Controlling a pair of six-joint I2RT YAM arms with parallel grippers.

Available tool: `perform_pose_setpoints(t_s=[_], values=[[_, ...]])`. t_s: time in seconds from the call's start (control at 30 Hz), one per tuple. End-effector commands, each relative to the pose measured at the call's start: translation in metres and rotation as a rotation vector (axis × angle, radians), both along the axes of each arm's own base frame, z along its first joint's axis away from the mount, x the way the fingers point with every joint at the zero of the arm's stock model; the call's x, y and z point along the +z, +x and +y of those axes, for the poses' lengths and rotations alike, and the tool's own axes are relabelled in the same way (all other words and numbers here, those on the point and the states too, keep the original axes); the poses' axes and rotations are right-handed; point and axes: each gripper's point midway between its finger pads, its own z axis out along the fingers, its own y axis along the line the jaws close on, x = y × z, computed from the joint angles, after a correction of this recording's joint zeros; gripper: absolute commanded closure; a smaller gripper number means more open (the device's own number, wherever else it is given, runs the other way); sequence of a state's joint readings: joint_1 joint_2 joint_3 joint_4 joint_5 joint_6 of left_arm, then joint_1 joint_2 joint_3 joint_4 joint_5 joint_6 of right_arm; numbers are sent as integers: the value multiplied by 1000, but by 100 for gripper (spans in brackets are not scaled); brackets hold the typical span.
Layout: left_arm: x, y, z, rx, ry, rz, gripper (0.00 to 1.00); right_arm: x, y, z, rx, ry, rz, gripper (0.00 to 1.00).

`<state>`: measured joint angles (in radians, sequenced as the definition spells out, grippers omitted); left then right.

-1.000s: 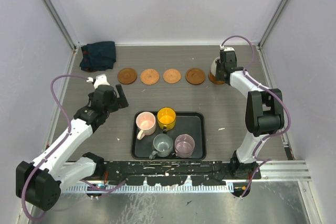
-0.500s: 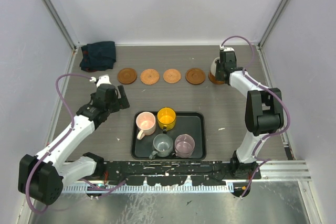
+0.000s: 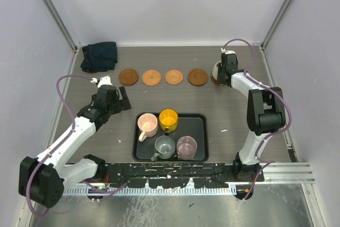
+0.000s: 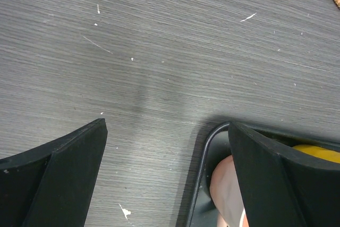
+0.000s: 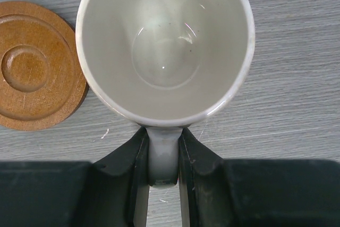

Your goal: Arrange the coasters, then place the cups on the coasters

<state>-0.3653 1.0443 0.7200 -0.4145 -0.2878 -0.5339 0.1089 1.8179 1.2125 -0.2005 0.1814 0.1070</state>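
Grey wood-grain table (image 3: 234, 110) inside white walls; four coasters (image 3: 151, 77) lie in a row along the far side, from the leftmost coaster (image 3: 128, 76) to the wood-like rightmost coaster (image 3: 197, 77); a brown edge of a fifth coaster (image 3: 213, 82) shows just right of that row under the right arm; right gripper (image 5: 163, 155) is clamped on the handle of the cream-white mug (image 5: 164, 46), mug upright and empty, just beside the rightmost coaster; cannot tell if it rests on anything; black tray (image 3: 197, 128) sits near the arm bases with pink mug (image 3: 147, 125), yellow mug (image 3: 168, 118), grey-teal mug (image 3: 164, 146) and mauve mug (image 3: 186, 145) in it; left gripper (image 3: 123, 99) is spread wide and holds nothing, over bare table at the tray's far-left corner; dark cloth (image 3: 99, 56) lies in the far-left corner.
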Motion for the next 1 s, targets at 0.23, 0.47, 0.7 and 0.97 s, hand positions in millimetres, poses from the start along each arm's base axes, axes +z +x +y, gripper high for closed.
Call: perform_pose_setpoints(t_s=[0.23, 0.47, 0.7, 0.97], values=[[20, 12, -5, -8, -28, -74, 2, 38, 24, -4, -36, 15, -176, 99], [19, 10, -5, -9, -35, -69, 2, 35, 16, -7, -49, 20, -166, 99], [21, 6, -3, -5, -39, -79, 2, 39, 9, -15, -87, -3, -172, 93], [22, 5, -3, -3, -44, -81, 2, 51, 9, -15, -85, -2, -182, 74]])
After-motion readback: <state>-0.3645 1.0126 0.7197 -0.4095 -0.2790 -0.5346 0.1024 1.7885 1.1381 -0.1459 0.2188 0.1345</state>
